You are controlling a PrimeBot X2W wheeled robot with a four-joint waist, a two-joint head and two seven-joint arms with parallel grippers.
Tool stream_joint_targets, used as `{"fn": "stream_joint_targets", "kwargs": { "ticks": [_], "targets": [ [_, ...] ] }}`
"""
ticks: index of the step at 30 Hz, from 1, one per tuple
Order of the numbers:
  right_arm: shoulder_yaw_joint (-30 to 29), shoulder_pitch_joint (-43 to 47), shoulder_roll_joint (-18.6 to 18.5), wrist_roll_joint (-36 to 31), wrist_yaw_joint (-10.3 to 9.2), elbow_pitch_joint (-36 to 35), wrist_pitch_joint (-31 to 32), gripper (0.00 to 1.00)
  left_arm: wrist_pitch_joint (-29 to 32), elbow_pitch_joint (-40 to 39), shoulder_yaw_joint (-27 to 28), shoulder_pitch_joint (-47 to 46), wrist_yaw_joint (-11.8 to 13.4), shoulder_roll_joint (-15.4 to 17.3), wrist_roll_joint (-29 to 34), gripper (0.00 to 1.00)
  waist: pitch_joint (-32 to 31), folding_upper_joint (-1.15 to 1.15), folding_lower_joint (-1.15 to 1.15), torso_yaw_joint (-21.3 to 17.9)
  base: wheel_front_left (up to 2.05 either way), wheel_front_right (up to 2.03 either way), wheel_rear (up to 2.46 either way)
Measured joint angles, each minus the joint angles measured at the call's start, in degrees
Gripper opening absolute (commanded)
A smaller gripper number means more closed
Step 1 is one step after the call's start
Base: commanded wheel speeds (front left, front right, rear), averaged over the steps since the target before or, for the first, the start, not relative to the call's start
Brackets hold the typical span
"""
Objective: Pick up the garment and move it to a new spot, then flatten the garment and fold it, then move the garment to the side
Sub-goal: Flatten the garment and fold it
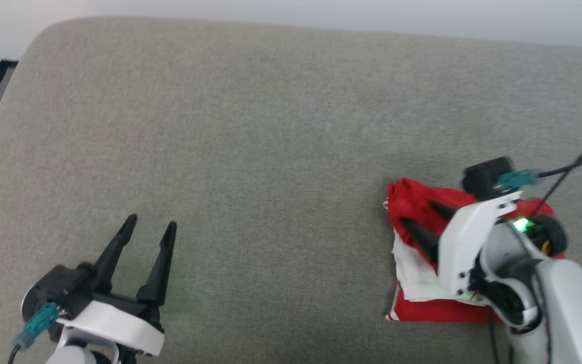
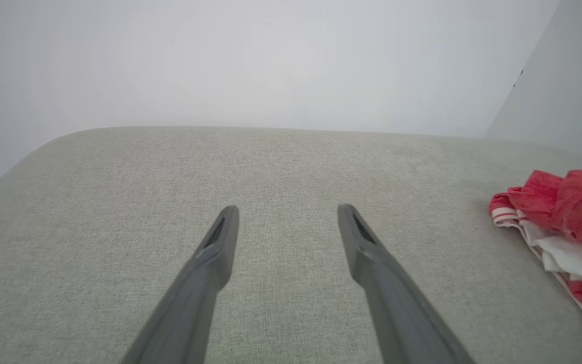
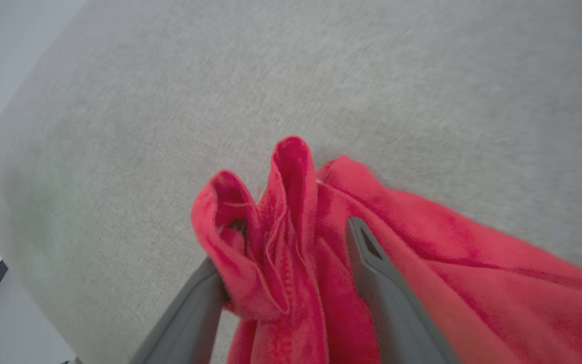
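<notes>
Move-aside step prob. done: folded garment at R side, R gripper spread, released; L gripper open, empty; next lift R clear.

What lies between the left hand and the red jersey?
Nothing: bare grey upholstery separates the left hand from the jersey, seen in the head view.

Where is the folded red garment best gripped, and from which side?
Take the raised bunched fold at the garment's far left corner, from above, where the open right tool straddles it. It stands up off the cushion; the rest lies flatter.
</notes>
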Motion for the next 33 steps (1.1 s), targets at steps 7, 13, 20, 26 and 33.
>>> {"fn": "stream_joint_targets", "kwargs": {
  "ticks": [7,13,20,26,33],
  "targets": [
    [-3.46,-0.18,-3.66,1.36,0.00,0.86,-6.13,1.00,0.00,1.37,-0.13,2.01,0.00,0.30,0.56,1.00,-3.70,0.00,0.00,-2.10,0.00,0.00,0.00],
    [-5.73,0.97,-7.38,3.89,-0.01,6.30,-16.12,1.00,0.00,2.71,-0.15,3.22,0.00,0.46,0.56,1.00,-7.32,0.00,0.00,-4.07,0.00,0.00,0.00],
    [-3.79,3.73,-12.09,4.89,-0.01,11.93,-35.26,1.00,0.00,3.54,2.75,5.41,0.00,0.02,0.56,1.00,-11.12,0.00,0.00,-6.51,0.00,0.00,0.00],
    [-2.52,6.42,-12.60,3.80,0.00,15.63,-46.15,1.00,0.00,3.41,6.27,8.15,0.00,-1.60,-0.35,1.00,-13.13,0.00,0.00,-8.15,0.00,0.00,0.00],
    [-3.70,10.95,-11.13,1.69,-0.01,18.38,-53.34,1.00,0.00,1.85,9.25,12.78,0.00,-2.64,-0.29,1.00,-14.68,0.00,0.00,-9.09,0.00,0.00,0.00]
  ]
}}
